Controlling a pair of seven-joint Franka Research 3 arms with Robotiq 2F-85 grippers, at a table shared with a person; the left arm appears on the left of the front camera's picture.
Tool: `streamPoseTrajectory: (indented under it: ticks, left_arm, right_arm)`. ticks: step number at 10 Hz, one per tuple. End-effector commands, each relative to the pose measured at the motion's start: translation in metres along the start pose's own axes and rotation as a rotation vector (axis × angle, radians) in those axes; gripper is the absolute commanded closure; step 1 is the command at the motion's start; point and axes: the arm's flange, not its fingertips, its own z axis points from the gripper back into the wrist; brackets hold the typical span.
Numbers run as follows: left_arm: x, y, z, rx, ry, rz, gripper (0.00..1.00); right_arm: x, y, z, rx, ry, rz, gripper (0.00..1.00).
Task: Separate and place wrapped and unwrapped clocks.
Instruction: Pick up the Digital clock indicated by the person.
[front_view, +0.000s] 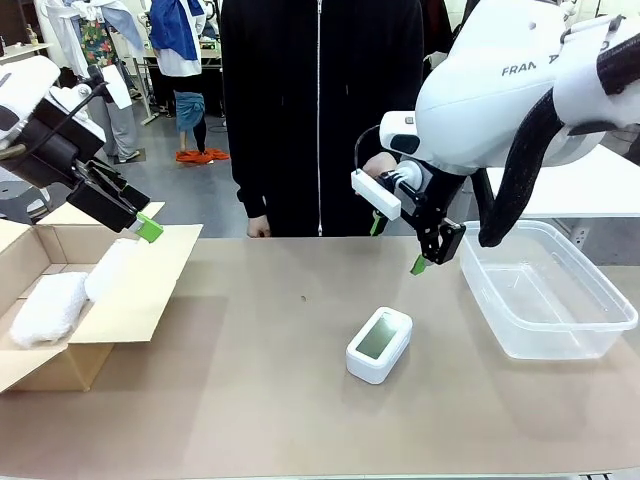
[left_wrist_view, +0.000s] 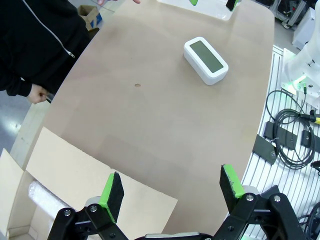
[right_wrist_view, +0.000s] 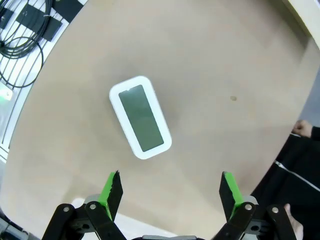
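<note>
The bare white clock (front_view: 380, 344) with a grey-green screen lies face up on the brown table, right of centre. My right gripper (front_view: 397, 245) hangs open above and behind it, nothing between its fingers. In the right wrist view the clock (right_wrist_view: 140, 117) lies ahead of the open right gripper (right_wrist_view: 171, 187). Two white bubble-wrapped bundles rest in the cardboard box (front_view: 140, 300) at the left, one (front_view: 48, 308) nearer and one (front_view: 110, 268) against the flap. My left gripper (front_view: 140, 222) is open above that box. The left wrist view shows the open left gripper (left_wrist_view: 171, 190), a bundle (left_wrist_view: 45, 197) and the far clock (left_wrist_view: 206, 61).
A clear plastic tub (front_view: 600, 318) stands at the right edge of the table. A person in a black zipped jacket (front_view: 320, 110) stands at the far side, one hand (front_view: 259, 227) at the table edge. Cables (left_wrist_view: 287, 135) lie beyond the table edge in the left wrist view.
</note>
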Motion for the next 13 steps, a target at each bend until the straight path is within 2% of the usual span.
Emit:
streamPoseTrajectory:
  ticks: [1, 3, 4, 5, 8, 13]
  left_arm:
    - [0.000, 0.000, 0.002, -0.005, 0.005, -0.004, 0.00]
    - [0.000, 0.000, 0.002, -0.005, 0.005, -0.004, 0.00]
    - [0.000, 0.000, 0.002, -0.005, 0.005, -0.004, 0.00]
    - [0.000, 0.000, 0.002, -0.005, 0.005, -0.004, 0.00]
    - [0.000, 0.000, 0.002, -0.005, 0.005, -0.004, 0.00]
    - [0.000, 0.000, 0.002, -0.005, 0.005, -0.004, 0.00]
  right_arm:
    - [0.004, -0.003, 0.004, 0.007, -0.010, -0.041, 0.00]
    - [0.001, -0.002, 0.003, -0.002, -0.001, -0.014, 0.00]
    - [0.010, 0.009, -0.018, -0.039, 0.008, 0.037, 0.00]
    - [0.017, 0.019, -0.035, -0.021, 0.013, 0.089, 0.00]
    - [0.014, 0.018, -0.092, 0.104, 0.011, 0.138, 0.00]
    - [0.009, 0.008, -0.137, 0.238, -0.013, 0.154, 0.00]
